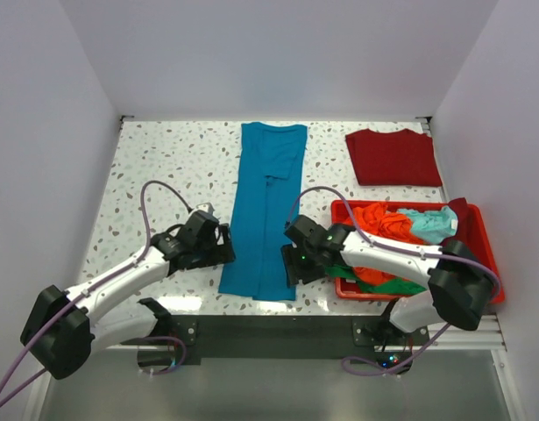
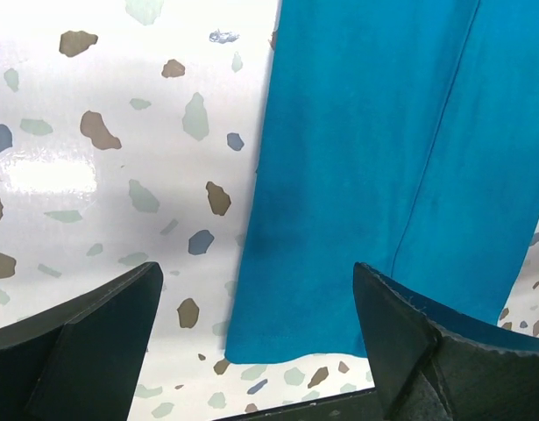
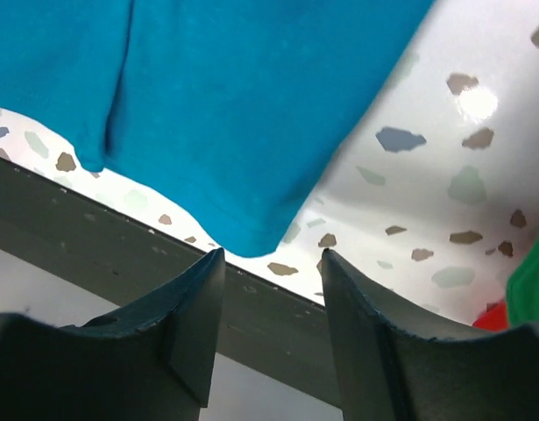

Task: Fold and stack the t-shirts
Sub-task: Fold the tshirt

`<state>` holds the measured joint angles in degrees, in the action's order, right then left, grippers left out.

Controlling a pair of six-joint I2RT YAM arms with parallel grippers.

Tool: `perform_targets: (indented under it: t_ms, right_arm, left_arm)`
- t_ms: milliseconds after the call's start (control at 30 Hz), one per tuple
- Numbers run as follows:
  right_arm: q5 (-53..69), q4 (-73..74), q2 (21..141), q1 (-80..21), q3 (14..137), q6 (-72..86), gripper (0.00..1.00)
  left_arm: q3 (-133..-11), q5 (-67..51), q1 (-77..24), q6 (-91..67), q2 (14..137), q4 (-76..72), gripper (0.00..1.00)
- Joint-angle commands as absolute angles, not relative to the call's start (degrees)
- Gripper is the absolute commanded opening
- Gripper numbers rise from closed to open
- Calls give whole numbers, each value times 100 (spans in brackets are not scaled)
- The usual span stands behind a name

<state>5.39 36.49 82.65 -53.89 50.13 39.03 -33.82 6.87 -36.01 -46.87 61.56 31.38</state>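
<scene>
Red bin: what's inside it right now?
An orange t-shirt, a pale aqua t-shirt and a green t-shirt lie bunched in the red bin. The right arm crosses it; anything under arm or pile is hidden.

The top view is bright and evenly lit from above, and sharp throughout. The white walls (image 1: 41, 132) carry no hard shadows, and the arms (image 1: 120, 281) cast only faint, soft ones on the table (image 1: 164, 167). The bottom strip of that frame is dimmer. In the left wrist view a white glare patch sits at middle left, and the dark fingers (image 2: 94, 351) along the bottom look slightly soft. The right wrist view has glare at upper right, and the teal shirt (image 3: 251, 105) is a little blurred.
</scene>
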Motion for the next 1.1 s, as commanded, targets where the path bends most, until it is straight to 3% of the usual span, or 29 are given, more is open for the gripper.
perform_targets:
  t_ms: [0, 600, 900, 1067]
  right_arm:
    - [413, 3507, 7963, -5405, 4782, 4342, 51]
    - [853, 2708, 8446, -5599, 4254, 4614, 36]
    - [932, 2505, 8657, -5599, 4157, 4632, 15]
    - [940, 2566, 8771, -5599, 4227, 4606, 12]
  left_arm:
    - [-3296, 730, -3577, -4676, 6047, 3155, 95]
    - [-2901, 580, -3577, -4658, 5889, 3182, 89]
    - [-2892, 510, -3674, -4623, 6073, 3173, 75]
    - [-2918, 650, -3972, -4825, 6214, 3348, 63]
